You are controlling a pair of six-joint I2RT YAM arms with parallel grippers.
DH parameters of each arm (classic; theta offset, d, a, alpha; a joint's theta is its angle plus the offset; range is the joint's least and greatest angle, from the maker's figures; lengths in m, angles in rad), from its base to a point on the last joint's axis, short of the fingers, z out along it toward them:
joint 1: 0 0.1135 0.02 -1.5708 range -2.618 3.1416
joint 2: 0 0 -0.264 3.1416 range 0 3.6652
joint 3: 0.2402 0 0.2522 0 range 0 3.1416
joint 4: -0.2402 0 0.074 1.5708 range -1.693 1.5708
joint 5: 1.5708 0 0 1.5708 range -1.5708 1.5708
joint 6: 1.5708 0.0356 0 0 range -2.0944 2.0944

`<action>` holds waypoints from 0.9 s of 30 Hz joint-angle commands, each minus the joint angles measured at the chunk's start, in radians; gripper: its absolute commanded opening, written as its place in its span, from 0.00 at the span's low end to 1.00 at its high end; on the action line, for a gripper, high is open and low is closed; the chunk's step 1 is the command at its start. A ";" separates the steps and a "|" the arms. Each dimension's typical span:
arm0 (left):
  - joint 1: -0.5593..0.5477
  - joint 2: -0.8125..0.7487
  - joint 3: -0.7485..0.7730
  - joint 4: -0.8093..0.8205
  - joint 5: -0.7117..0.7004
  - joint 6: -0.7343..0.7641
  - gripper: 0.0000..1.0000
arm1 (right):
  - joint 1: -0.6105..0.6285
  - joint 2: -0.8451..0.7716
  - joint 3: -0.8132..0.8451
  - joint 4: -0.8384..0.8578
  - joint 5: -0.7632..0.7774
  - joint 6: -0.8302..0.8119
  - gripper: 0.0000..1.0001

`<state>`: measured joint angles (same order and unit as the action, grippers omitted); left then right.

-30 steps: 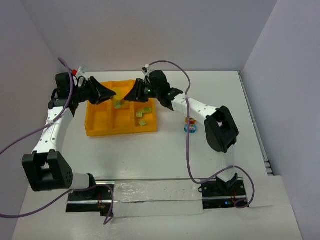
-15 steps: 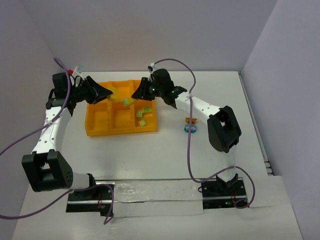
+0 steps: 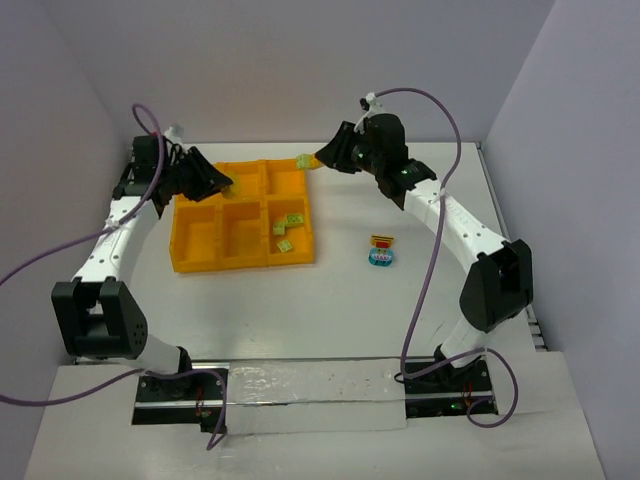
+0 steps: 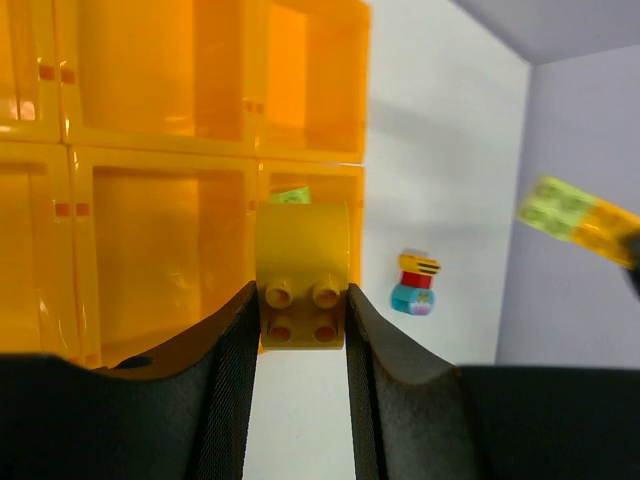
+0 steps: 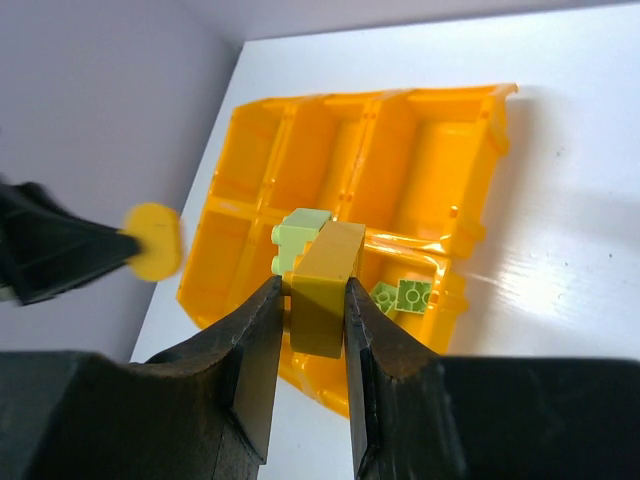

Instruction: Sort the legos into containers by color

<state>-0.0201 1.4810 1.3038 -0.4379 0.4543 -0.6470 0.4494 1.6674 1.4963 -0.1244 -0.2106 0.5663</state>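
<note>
Left gripper [image 4: 300, 305] clamps a yellow brick [image 4: 302, 262] (studs toward its camera); right gripper [image 5: 305, 300] pinches a yellow-and-lime stack [image 5: 325, 272], lime end outward.

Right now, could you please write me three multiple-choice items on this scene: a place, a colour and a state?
1. Where is the red, yellow and blue stack? A on the table right of the tray; B inside the tray; C in a gripper.
2. The piece in the right gripper is: A red and blue; B yellow and lime green; C all yellow.
3. The left gripper is: A open; B shut on a yellow brick; C shut on nothing.
A, it stands on bare table; B, both colours show in its grip; B, the brick sits clamped.
</note>
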 commanded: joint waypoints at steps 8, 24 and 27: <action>-0.060 0.151 -0.053 0.003 -0.167 0.020 0.10 | 0.009 -0.083 -0.056 -0.005 0.011 -0.048 0.00; -0.081 0.025 0.025 -0.038 -0.133 0.024 0.88 | 0.066 -0.078 -0.028 -0.047 -0.004 -0.087 0.00; -0.085 -0.033 0.005 0.073 0.024 -0.001 0.85 | 0.103 -0.076 -0.011 -0.066 -0.007 -0.121 0.00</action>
<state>-0.0915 1.5636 1.2594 -0.4796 0.3177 -0.6285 0.5051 1.6402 1.4346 -0.1709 -0.2173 0.5013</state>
